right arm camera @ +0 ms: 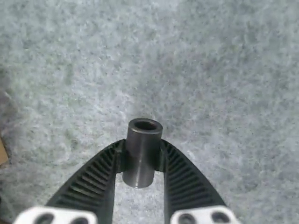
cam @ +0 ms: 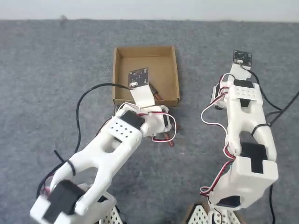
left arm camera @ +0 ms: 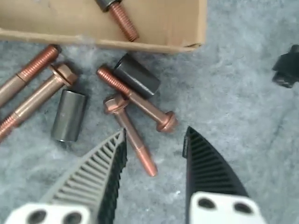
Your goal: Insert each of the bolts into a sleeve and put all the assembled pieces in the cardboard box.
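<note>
The right hand (right arm camera: 141,148) is closed on a dark sleeve (right arm camera: 142,156). It grips the sleeve by its sides so the open bore faces the wrist camera, above bare worktop (right arm camera: 210,70) toward the right edge. The cardboard box (cam: 122,100) sits toward the far edge.

The left hand (left arm camera: 154,134) hangs partly open and holds nothing. It is over the loose parts that lie just beside the box's near wall.

Between its fingers lies the nearest bolt (left arm camera: 133,140), tip toward the hand. Its head touches the shank of a second bolt (left arm camera: 135,99), which rests against a loose sleeve (left arm camera: 136,74). A grey sleeve (left arm camera: 69,115) and two more bolts (left arm camera: 35,98) lie beside them, and one assembled piece (left arm camera: 122,18) is in the box.

The step looks to be picking a bolt for the held sleeve. It would go best to close across the shank just below the head, leaving the tip free to enter the bore. A straight lift should avoid dragging the touching bolt. The right grip needs to be firm, with the bore in line with the bolt.
</note>
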`<state>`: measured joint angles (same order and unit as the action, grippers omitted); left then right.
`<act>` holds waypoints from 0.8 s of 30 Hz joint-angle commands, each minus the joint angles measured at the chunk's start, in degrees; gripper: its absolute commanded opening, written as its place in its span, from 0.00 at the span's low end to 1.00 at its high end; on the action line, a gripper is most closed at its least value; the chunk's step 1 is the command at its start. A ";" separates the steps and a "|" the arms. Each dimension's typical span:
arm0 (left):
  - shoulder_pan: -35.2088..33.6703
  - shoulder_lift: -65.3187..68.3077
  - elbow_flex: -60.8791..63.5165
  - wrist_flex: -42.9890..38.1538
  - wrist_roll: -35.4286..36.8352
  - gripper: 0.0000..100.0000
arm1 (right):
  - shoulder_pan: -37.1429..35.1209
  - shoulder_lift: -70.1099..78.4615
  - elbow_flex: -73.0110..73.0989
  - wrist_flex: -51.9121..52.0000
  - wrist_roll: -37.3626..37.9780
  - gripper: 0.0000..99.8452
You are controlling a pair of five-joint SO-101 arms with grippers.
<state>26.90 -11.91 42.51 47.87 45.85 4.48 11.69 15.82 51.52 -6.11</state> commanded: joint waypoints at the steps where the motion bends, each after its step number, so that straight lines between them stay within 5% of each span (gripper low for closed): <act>1: -0.97 3.60 -4.97 0.62 0.53 0.19 | -0.75 -0.66 -3.60 -1.19 0.62 0.01; 10: -1.49 13.63 -12.18 3.43 0.53 0.18 | -0.92 -0.66 -3.60 -1.36 0.70 0.01; 16: -1.58 19.43 -15.52 3.78 0.35 0.09 | -0.92 -0.66 -3.60 -1.36 0.70 0.01; 24: -1.58 21.36 -15.96 3.43 0.53 0.14 | -0.92 -0.66 -3.60 -1.36 0.70 0.01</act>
<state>25.76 9.71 29.14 51.03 45.93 4.31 11.69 15.82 50.99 -6.11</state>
